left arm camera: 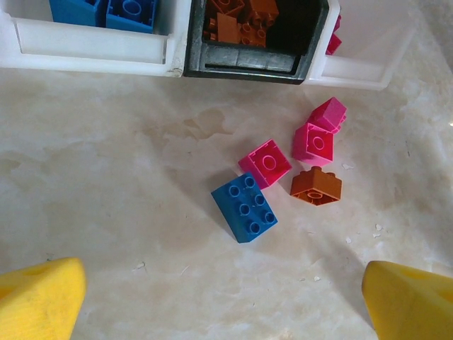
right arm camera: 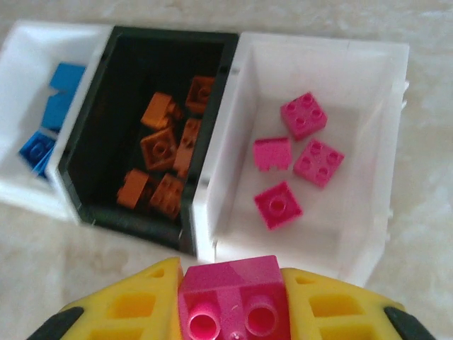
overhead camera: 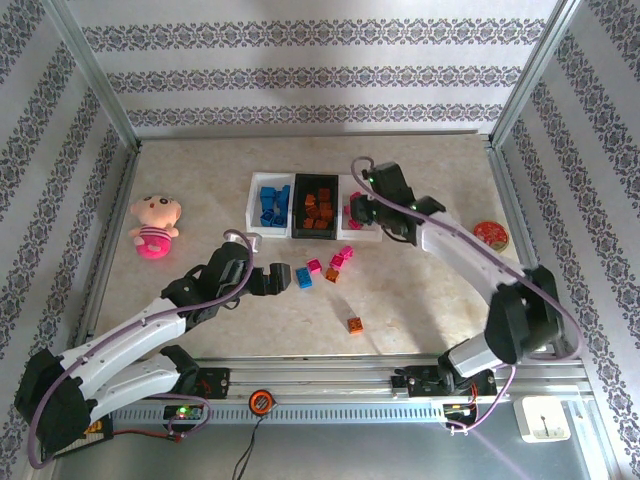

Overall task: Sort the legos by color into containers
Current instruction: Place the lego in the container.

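My right gripper point(right arm camera: 232, 280) is shut on a pink lego point(right arm camera: 237, 301), held just over the near edge of the right white container point(right arm camera: 318, 44), which holds several pink legos. The black container point(right arm camera: 170, 35) holds orange legos and the left white container point(right arm camera: 42, 32) holds blue ones. My left gripper point(left arm camera: 226, 304) is open above the table, with a blue lego point(left arm camera: 244, 207) just ahead of it. Beyond that lie three pink legos point(left arm camera: 265, 163) and an orange one point(left arm camera: 316, 186). A lone orange lego point(overhead camera: 355, 324) lies nearer the front.
A pink plush doll point(overhead camera: 152, 226) sits at the left and a red tape roll point(overhead camera: 491, 236) at the right. Metal frame rails border the table on all sides. The three containers point(overhead camera: 296, 232) stand side by side at the middle back.
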Controlling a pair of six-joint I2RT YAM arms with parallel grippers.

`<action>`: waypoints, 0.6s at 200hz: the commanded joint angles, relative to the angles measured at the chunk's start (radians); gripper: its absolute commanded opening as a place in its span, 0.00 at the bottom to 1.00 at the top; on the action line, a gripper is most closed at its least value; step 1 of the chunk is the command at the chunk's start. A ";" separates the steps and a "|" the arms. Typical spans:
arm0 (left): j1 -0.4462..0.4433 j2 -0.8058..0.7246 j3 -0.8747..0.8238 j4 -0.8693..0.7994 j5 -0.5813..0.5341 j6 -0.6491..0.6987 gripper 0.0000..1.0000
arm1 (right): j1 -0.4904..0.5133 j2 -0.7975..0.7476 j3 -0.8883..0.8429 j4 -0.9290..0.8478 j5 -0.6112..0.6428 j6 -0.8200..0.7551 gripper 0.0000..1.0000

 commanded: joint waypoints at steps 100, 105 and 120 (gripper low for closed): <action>0.012 -0.050 -0.033 0.010 -0.005 0.003 1.00 | -0.054 0.298 0.236 -0.036 0.083 0.075 0.64; 0.012 -0.052 -0.034 0.009 -0.007 0.002 1.00 | -0.052 0.281 0.224 -0.035 0.078 0.077 0.65; 0.012 -0.063 -0.038 0.010 -0.014 0.000 1.00 | -0.040 0.213 0.170 -0.026 0.060 0.079 0.66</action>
